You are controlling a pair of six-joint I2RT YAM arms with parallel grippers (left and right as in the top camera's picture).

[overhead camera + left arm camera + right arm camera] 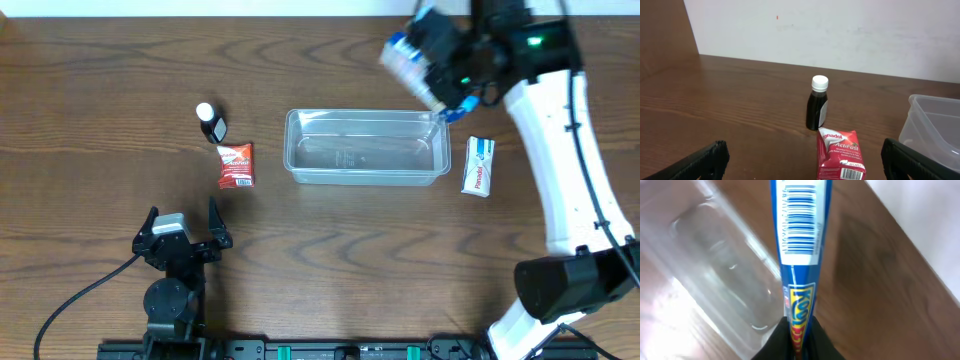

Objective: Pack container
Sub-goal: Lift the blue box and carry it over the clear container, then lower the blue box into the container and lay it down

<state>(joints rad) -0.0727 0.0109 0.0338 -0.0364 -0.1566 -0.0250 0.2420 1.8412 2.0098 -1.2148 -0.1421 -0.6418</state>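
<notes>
The clear plastic container [366, 147] stands in the middle of the table with nothing visible inside. My right gripper [452, 88] hangs above its far right corner, shut on a flat blue packet [408, 60] with a barcode label [801, 225]; in the right wrist view the container [715, 270] lies below and to the left. My left gripper [181, 228] rests open at the near left, nothing between its fingers [700, 162]. Ahead of it lie a red Panadol ActiFast packet [841, 154] and a small dark bottle [817, 104] with a white cap.
A white and blue Panadol box [479, 165] lies just right of the container. The red packet [236, 165] and the dark bottle [211, 123] sit left of the container. A white wall runs along the table's far edge.
</notes>
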